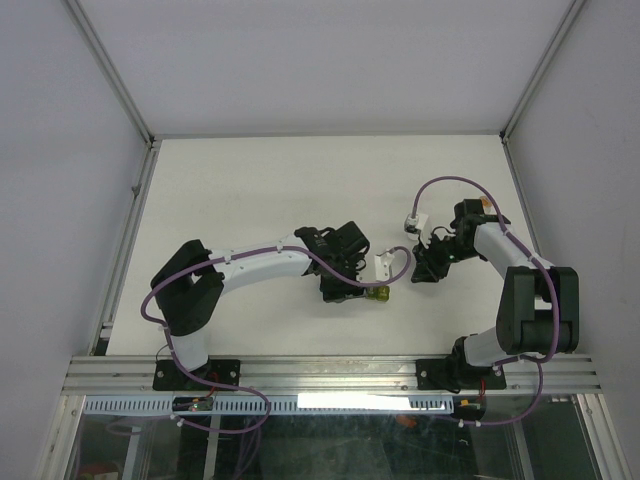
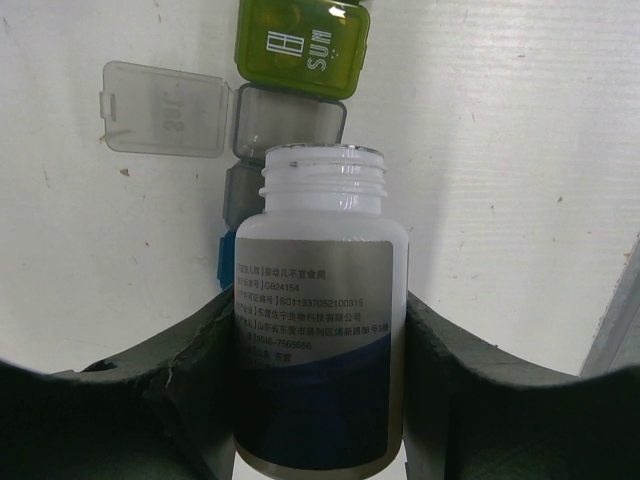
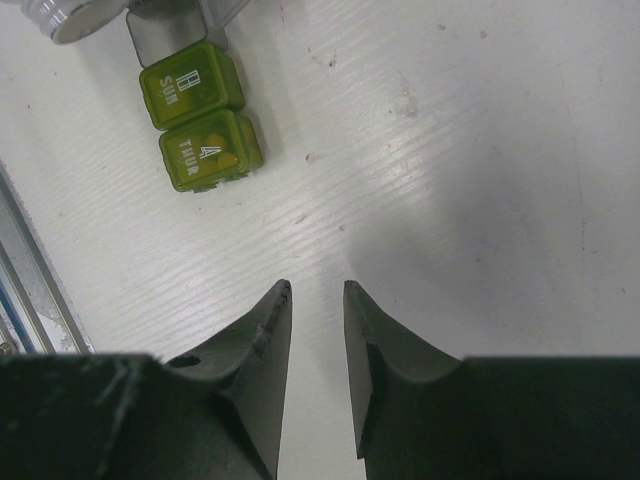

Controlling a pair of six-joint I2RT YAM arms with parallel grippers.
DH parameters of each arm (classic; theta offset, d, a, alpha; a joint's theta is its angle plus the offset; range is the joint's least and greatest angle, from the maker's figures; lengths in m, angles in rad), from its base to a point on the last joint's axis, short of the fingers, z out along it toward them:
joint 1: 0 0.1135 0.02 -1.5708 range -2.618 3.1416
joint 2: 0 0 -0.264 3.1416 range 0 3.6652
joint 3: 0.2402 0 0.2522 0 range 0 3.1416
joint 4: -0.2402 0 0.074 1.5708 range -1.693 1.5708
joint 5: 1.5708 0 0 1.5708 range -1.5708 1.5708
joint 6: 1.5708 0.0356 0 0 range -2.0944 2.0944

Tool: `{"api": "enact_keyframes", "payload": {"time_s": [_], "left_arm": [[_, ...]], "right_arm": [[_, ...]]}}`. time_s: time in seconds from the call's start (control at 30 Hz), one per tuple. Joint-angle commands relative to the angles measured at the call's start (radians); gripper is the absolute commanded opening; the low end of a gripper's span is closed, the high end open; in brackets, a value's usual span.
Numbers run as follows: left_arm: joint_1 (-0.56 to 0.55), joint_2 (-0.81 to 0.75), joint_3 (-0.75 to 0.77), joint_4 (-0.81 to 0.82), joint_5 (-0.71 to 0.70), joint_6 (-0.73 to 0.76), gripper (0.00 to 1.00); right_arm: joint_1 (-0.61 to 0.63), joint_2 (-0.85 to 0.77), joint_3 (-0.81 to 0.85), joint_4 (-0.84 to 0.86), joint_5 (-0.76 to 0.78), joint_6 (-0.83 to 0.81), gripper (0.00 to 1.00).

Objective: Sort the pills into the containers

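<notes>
My left gripper is shut on a white uncapped bottle with a dark label, its mouth pointing at the containers strip. The strip has a yellow-green "SUN" compartment at its far end, then grey ones, one with its clear lid flipped open, and a blue one behind the bottle. In the top view the left gripper sits beside the strip. My right gripper is slightly open and empty over bare table. Yellow-green "SUN" and "THUR" compartments lie ahead on its left. Pills show faintly through the "THUR" one.
The right gripper sits just right of the strip in the top view. A metal rail runs along the left of the right wrist view. White walls and aluminium posts enclose the table on three sides.
</notes>
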Motion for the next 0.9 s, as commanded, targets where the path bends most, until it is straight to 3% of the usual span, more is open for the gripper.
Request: {"api": "enact_keyframes", "payload": {"time_s": [0.0,0.1,0.23,0.3,0.4,0.47,0.57,0.63,0.73,0.8,0.87], "left_arm": [[-0.002,-0.02,0.058,0.003,0.012,0.0,0.0],[-0.02,0.001,0.086,-0.036,-0.055,-0.006,0.0],[-0.019,-0.01,0.029,-0.002,-0.057,0.028,0.0],[-0.019,0.022,0.101,-0.06,-0.032,-0.009,0.0],[-0.017,0.011,0.06,-0.017,-0.06,0.017,0.0],[-0.024,0.022,0.121,-0.051,-0.037,-0.016,0.0],[-0.025,-0.004,0.064,-0.013,-0.077,0.005,0.0],[-0.039,0.012,0.13,-0.061,-0.065,-0.026,0.0],[-0.023,-0.003,0.045,-0.001,-0.072,0.024,0.0],[-0.024,0.037,0.139,-0.076,-0.055,-0.022,0.0],[-0.028,0.013,0.102,-0.037,-0.046,0.007,0.0]], "right_arm": [[-0.009,-0.005,0.039,0.004,-0.024,-0.006,0.3],[-0.008,0.0,0.045,-0.002,-0.022,-0.006,0.3],[-0.008,0.0,0.043,0.005,-0.026,-0.007,0.3],[-0.008,0.001,0.048,-0.003,-0.021,-0.006,0.3],[-0.008,-0.003,0.043,0.005,-0.024,-0.006,0.3],[-0.009,-0.003,0.045,0.0,-0.021,-0.004,0.3],[-0.009,-0.003,0.045,0.003,-0.026,-0.006,0.3],[-0.008,-0.001,0.05,-0.006,-0.026,-0.006,0.3],[-0.009,-0.002,0.05,-0.003,-0.035,-0.009,0.3],[-0.01,-0.001,0.053,-0.008,-0.026,-0.007,0.3],[-0.01,-0.008,0.045,0.0,-0.029,-0.007,0.3]]}}
